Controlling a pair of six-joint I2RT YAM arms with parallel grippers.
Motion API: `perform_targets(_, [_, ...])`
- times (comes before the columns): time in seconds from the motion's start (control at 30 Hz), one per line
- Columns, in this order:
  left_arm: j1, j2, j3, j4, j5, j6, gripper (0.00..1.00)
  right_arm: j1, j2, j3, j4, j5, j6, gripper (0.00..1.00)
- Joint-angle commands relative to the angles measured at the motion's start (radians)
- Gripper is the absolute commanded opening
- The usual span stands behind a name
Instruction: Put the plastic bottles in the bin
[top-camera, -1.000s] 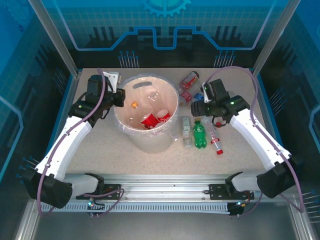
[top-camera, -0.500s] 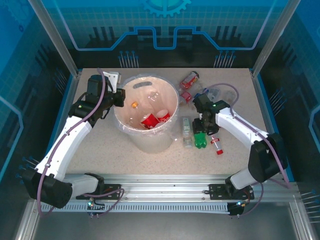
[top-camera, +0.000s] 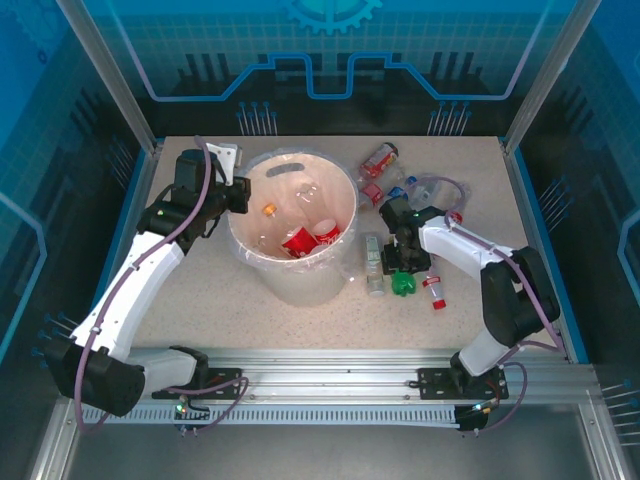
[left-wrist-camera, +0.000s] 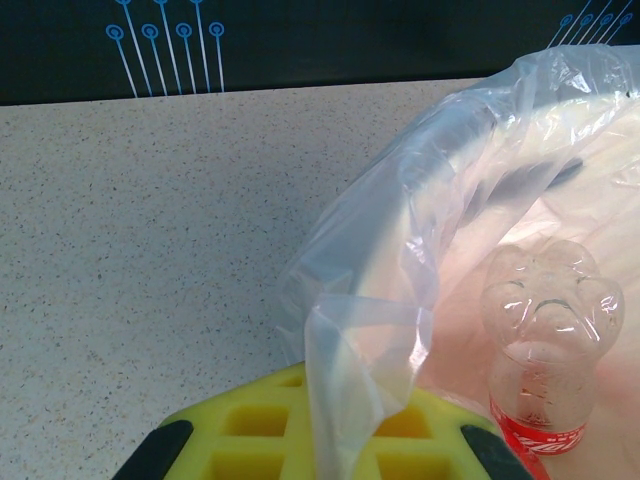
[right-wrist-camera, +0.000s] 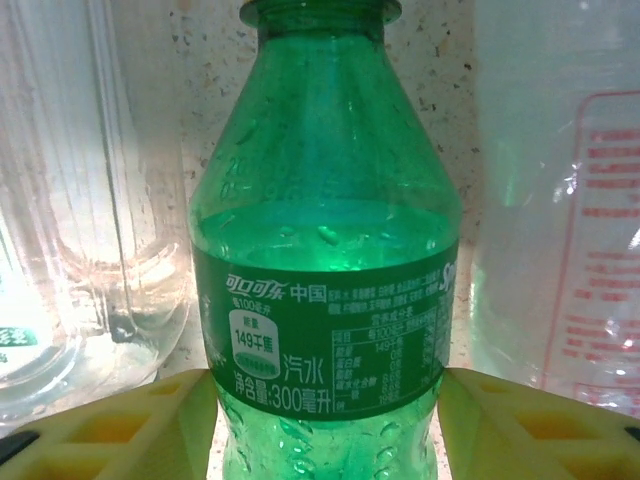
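Green bottle (right-wrist-camera: 325, 220) lies on the counter (top-camera: 250, 310) right of the bin (top-camera: 300, 285), among clear bottles (top-camera: 373, 258), the right claw (right-wrist-camera: 327, 425) clamped on its labelled sides for lifting, while the left claw (left-wrist-camera: 310, 440), fully closed, sits at the bin's left rim.

A pale speckled surface (top-camera: 250, 310) lies at the centre of the top view, with a blue rim (top-camera: 132, 225) at 9 and 3 o'clock. At 12 o'clock stands a dark back wall (top-camera: 330, 95) printed with bright blue circuit lines. Translucent blue gridded side panels (top-camera: 40, 180) close both sides, framed by slanting aluminium posts (top-camera: 105, 70). A slotted metal rail (top-camera: 330, 365) runs along 6 o'clock. The light is even and cool.
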Motion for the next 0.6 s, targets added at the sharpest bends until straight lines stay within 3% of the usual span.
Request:
perform_targets(0.0, [0.001,0.027,-0.029,-0.02,0.012,-0.016,0.0,-0.006,0.053,-0.03,0.041,-0.016,0.018,0.6])
perform_targets(0.33, [0.001,0.028,-0.029,-0.02,0.013,-0.017,0.0,-0.006,0.083,-0.048,0.079,-0.023,0.021,0.65])
perform_targets(0.57, [0.001,0.03,-0.029,-0.02,0.012,-0.018,0.0,-0.004,0.036,-0.025,0.052,-0.011,0.016,0.59])
